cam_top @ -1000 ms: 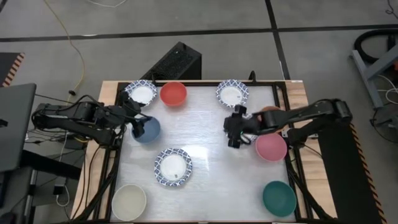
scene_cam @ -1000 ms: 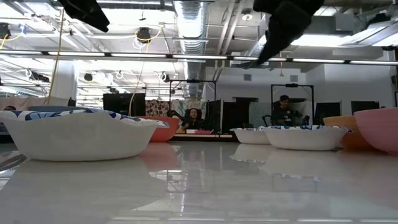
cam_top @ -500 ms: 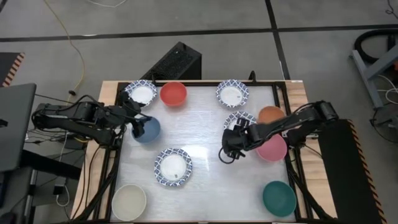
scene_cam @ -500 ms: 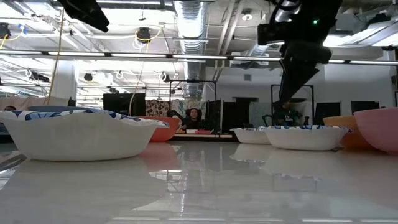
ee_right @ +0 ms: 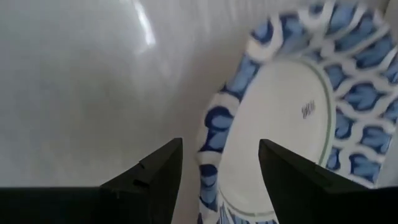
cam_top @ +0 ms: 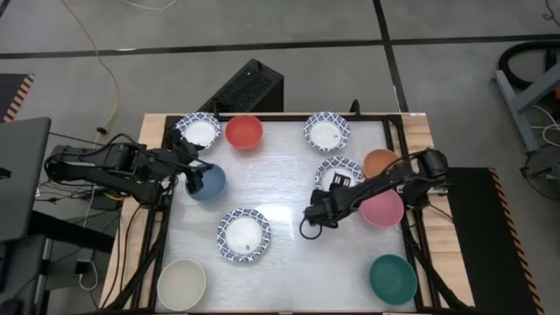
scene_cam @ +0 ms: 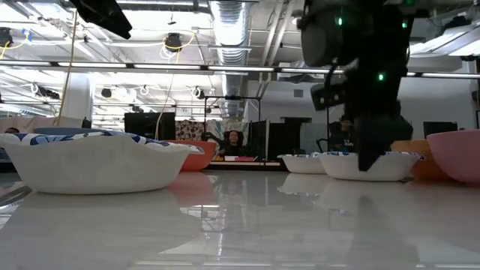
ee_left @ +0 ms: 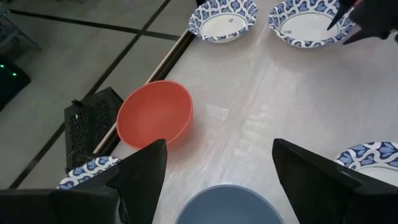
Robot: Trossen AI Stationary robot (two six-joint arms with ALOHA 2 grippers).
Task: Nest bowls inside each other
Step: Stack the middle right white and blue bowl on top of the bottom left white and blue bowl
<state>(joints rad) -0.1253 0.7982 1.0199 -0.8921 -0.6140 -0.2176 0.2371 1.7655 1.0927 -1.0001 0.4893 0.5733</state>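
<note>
Ten bowls rest on their bases on the white table. Four are white with blue-patterned rims (cam_top: 244,234) (cam_top: 339,172) (cam_top: 326,132) (cam_top: 199,131). The others are red (cam_top: 244,132), dark blue (cam_top: 207,182), orange (cam_top: 381,162), pink (cam_top: 382,208), cream (cam_top: 182,284) and teal (cam_top: 393,278). My right gripper (cam_top: 310,219) is open and tipped steeply down, low over bare table between the middle patterned bowl and the pink one. In the right wrist view that bowl's rim (ee_right: 214,130) lies ahead of the open fingers. My left gripper (ee_left: 217,180) hangs open high above the dark blue bowl (ee_left: 227,204).
A black metal frame (cam_top: 407,227) runs along the table's left and right edges, over wooden strips. A black box (cam_top: 249,87) stands behind the far edge. Bare tabletop (cam_top: 289,188) lies in the middle between the bowls. In the low view, people sit in the room beyond the table.
My right gripper has come down and moved toward the table's near left, tipping from nearly level to steeply downward, its fingers open throughout. This uncovered the patterned bowl beside the orange one. No bowl has moved.
</note>
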